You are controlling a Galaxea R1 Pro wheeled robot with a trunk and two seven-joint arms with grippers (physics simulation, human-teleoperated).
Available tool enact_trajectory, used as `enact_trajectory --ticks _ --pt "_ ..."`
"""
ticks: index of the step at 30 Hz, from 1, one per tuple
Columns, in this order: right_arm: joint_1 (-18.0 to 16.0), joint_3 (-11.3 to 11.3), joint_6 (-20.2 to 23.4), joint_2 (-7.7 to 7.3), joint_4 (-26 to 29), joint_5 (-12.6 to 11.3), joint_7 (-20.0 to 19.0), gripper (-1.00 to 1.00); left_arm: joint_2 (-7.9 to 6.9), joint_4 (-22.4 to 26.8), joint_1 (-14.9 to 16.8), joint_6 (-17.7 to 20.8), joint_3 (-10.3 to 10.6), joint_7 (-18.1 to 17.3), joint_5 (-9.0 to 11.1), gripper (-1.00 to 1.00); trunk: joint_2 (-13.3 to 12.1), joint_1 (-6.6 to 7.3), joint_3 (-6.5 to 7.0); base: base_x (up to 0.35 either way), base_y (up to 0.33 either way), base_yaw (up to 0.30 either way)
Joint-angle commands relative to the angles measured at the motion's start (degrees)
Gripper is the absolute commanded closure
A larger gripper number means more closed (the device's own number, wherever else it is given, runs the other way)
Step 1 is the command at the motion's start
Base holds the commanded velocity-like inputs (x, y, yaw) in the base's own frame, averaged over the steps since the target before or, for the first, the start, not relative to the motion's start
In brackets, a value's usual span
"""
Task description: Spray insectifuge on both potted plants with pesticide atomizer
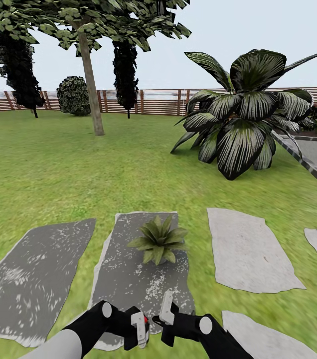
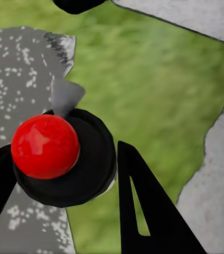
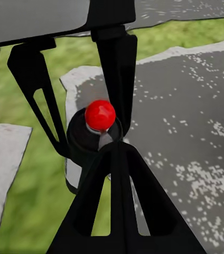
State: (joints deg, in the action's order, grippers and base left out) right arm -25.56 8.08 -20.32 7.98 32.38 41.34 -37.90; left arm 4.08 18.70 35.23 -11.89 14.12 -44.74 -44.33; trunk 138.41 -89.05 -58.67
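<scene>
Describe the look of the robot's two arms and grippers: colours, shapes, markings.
Both arms are matte black toward the wrist, each with a round pale grey disc at a joint; the left arm turns light grey further back. The left gripper and right gripper carry pale grey finger plates in the head view. In the right wrist view the fingers are black, tapering, with triangular cut-outs. No cables or lettering show.

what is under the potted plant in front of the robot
The potted plant sits on a dark grey stepping slab set in the lawn. Its leaves cover the pot and the slab directly beneath.
</scene>
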Motion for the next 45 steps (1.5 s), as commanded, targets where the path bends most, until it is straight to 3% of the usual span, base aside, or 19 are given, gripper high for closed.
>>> enact_trajectory --ticks 1,16,45 --pt "-0.02 -0.08 -0.35 0.01 0.05 0.59 0.02 1.00 0.04 0.06 0.01 -0.50 -0.12 -0.08 -0.58 1.00 0.02 0.01 -0.05 0.000 0.000 0.000" --pt "-0.02 -0.08 -0.42 0.01 0.12 0.59 0.02 1.00 0.05 -0.21 0.01 -2.79 -0.23 -0.17 -0.50 1.00 0.02 0.01 -0.05 0.000 0.000 0.000" --pt "-0.02 -0.08 -0.43 0.01 0.12 0.59 0.02 1.00 0.77 -0.64 0.10 -2.86 -0.55 -0.17 -0.32 1.00 0.02 0.01 -0.05 0.000 0.000 0.000"
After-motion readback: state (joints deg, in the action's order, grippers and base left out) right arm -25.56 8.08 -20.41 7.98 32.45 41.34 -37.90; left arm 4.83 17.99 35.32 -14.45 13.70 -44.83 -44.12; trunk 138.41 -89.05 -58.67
